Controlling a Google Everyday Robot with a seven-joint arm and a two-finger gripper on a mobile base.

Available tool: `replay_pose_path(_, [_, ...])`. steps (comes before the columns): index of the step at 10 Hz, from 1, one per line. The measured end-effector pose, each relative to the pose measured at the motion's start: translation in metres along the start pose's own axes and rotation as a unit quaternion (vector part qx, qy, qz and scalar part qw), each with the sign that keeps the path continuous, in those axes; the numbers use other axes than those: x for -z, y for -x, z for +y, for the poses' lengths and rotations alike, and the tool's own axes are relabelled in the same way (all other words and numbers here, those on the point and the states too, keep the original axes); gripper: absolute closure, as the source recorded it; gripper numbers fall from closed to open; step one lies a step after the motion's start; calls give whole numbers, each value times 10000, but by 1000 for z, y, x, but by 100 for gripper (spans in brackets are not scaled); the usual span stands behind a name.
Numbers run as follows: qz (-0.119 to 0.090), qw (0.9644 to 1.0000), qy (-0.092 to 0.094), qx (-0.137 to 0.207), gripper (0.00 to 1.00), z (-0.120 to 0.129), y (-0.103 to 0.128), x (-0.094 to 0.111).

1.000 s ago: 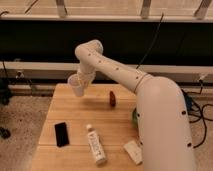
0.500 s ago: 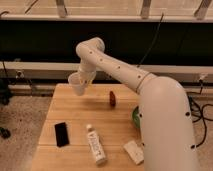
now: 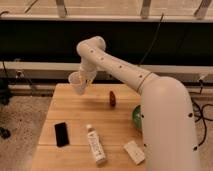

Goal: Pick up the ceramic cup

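Camera view, single frame: a wooden tabletop (image 3: 75,117) is seen from above and in front, with the white robot arm (image 3: 150,95) reaching across it from the right.

- Gripper (image 3: 84,79): located at the arm's far end, above the tabletop's far left edge. The jaws are pinched on the ceramic cup.
- Ceramic cup (image 3: 76,83): small, white, handleless; held tilted in the air, clear of the tabletop, just beside the gripper's lower left.
- Small dark red object (image 3: 113,98): set near the far middle of the tabletop; its kind cannot be told.
- Black rectangular device (image 3: 61,134): laid flat at the near left.
- White bottle (image 3: 95,145): laid on its side near the front centre.
- White block (image 3: 134,152): placed at the near right.
- Green bowl (image 3: 136,118): partly hidden behind the arm at the right edge.
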Motion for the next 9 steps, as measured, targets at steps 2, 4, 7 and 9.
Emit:
replay_pose_path(2, [15,10000,-7,27,96,1,0,3])
replay_pose_path(4, [24,10000,-11,46,96,1,0,5])
replay_pose_path(7, [48,10000,-20,77,96,2,0,9])
replay_pose_path(9, [60,9999,-29,96,96,2,0,12])
